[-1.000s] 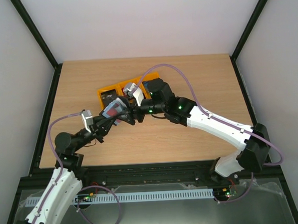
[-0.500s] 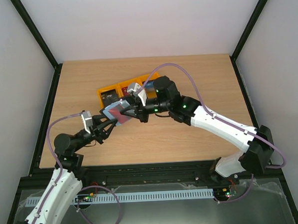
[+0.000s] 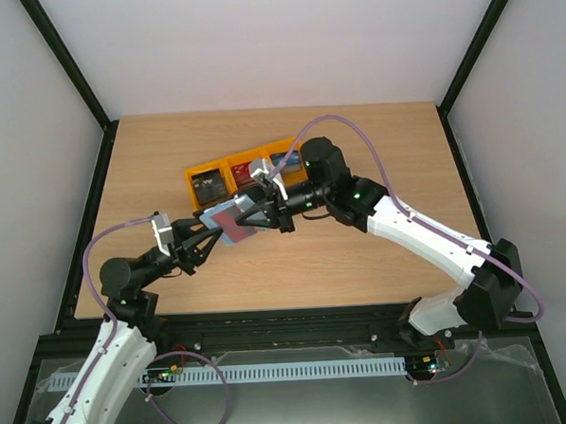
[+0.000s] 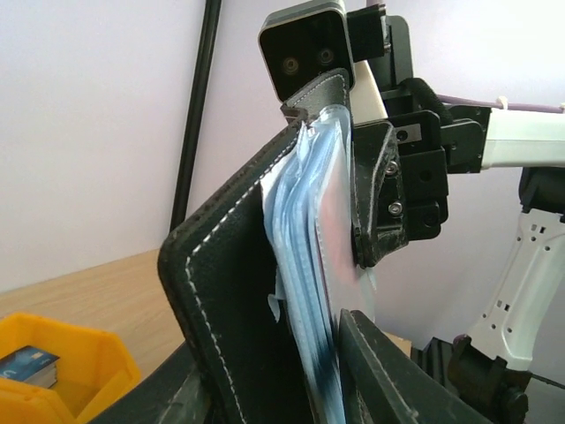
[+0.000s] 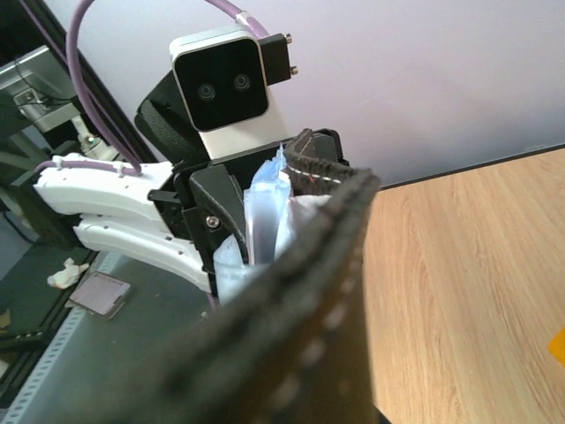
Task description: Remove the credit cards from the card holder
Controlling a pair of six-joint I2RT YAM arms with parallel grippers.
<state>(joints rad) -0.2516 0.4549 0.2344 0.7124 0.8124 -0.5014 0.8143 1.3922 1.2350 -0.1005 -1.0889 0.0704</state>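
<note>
The black card holder hangs above the table between my two grippers, opened so its blue-grey pockets show. A red credit card sits in the upper pocket. My left gripper reaches in from the left; its fingers stand on both sides of the holder's lower part, touching it. My right gripper comes from the right and is shut on the holder's top edge. In the right wrist view the blurred black cover fills the foreground and hides my right fingers.
A row of yellow bins stands just behind the grippers. A dark card lies in the left bin and a blue card in the right one. Black frame posts flank the table.
My right gripper has shut on the card holder's top edge. The left jaws have widened around its lower part. The holder has shifted slightly right and to the front, away from the bins.
</note>
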